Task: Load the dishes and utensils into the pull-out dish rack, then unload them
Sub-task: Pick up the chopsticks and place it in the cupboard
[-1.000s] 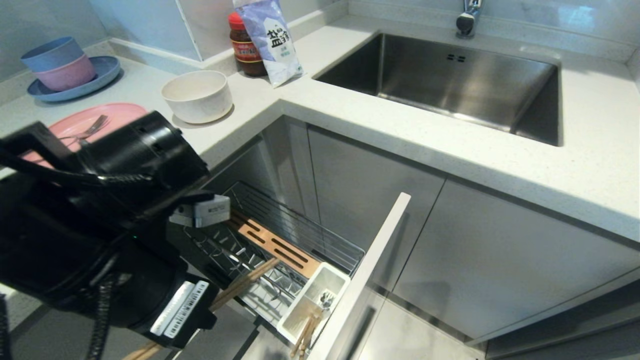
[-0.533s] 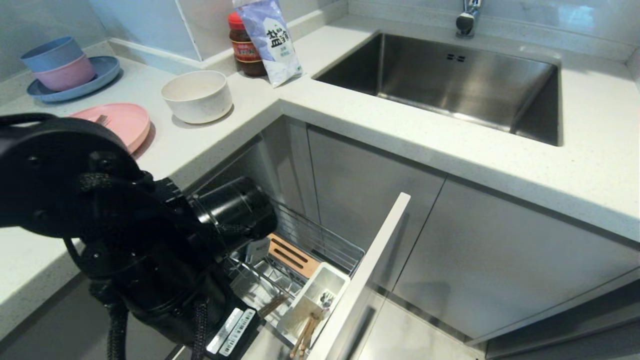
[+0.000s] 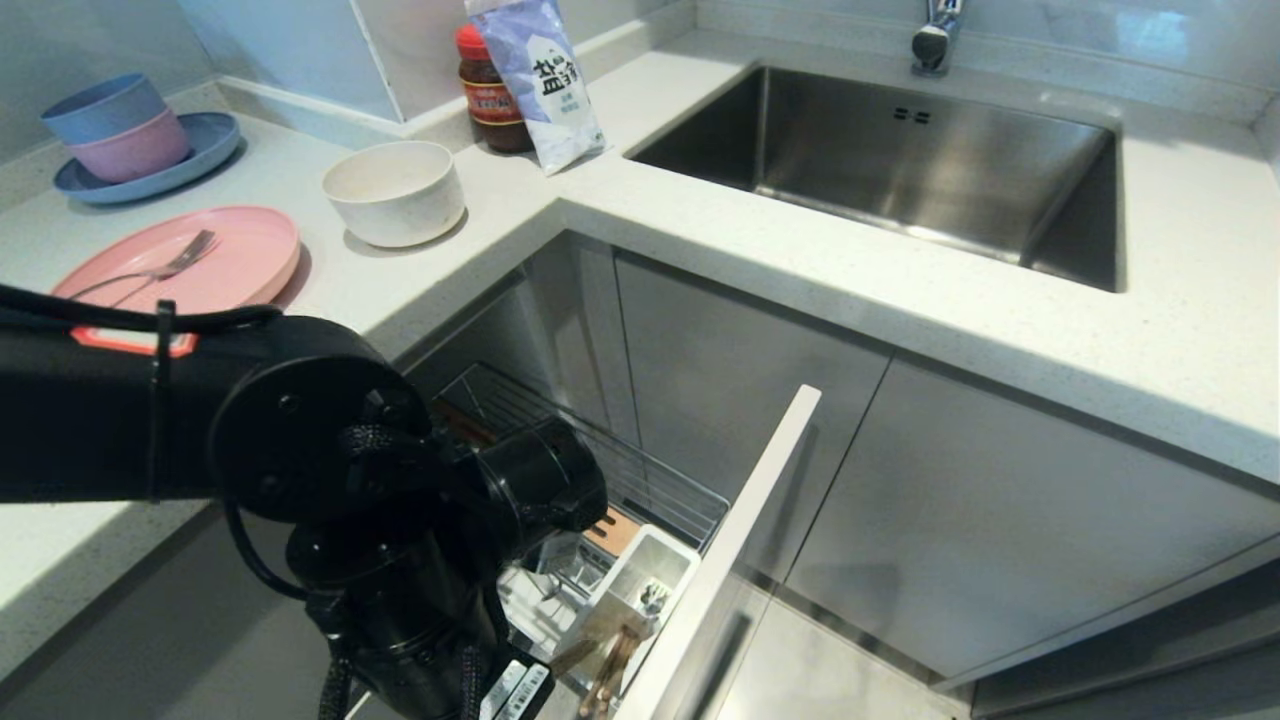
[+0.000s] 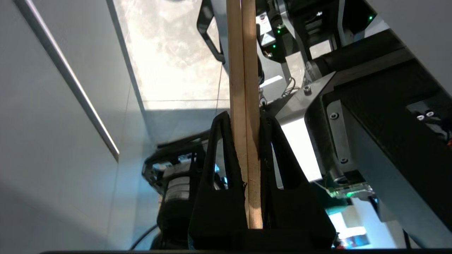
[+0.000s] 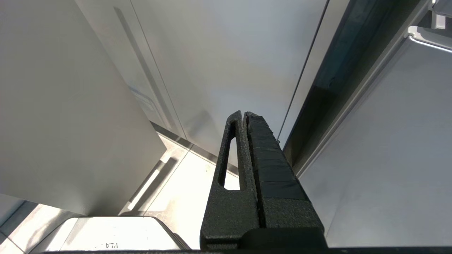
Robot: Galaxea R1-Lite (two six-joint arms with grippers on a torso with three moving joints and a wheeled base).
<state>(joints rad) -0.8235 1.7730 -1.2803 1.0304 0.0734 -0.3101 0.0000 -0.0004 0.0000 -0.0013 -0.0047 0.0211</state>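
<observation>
The chrome wire pull-out dish rack [image 3: 655, 495] stands open below the speckled white tabletop [image 3: 700, 250]. Over it, the black left tool [image 4: 243, 120] is clamped on the pair of light wooden chopsticks [image 4: 242, 70], which run out past its fingertips beside the white rectangular cutlery cup [image 3: 640, 580]. The right tool [image 5: 243, 116] hangs pressed together, holding nothing.

1. Pink plate [image 3: 225, 255] – flat, plain pink, with a silver fork [image 3: 150, 270] on it.
2. Bowl [image 3: 395, 190] – plain off-white.
3. Stacked bowls [image 3: 115, 125]: blue over pink, on a blue plate [image 3: 200, 160].
4. Chopsticks [image 4: 244, 106] – light wood, two-toned in light and shade, between black fingers [image 4: 220, 169] of the left gripper [image 4: 244, 118].
5. Dish rack [image 3: 650, 490]: chrome wire, white cutlery cup [image 3: 640, 580], grey front panel [image 3: 745, 520].
6. Worktop [image 3: 800, 270] – white with fine speckles; sink [image 3: 900, 160] brushed steel grey.
7. Jar [image 3: 490, 95]: dark brown, red lid and label; bag [image 3: 545, 80] pale blue and white with dark lettering.
8. Right gripper [image 5: 243, 114] – matt black.
</observation>
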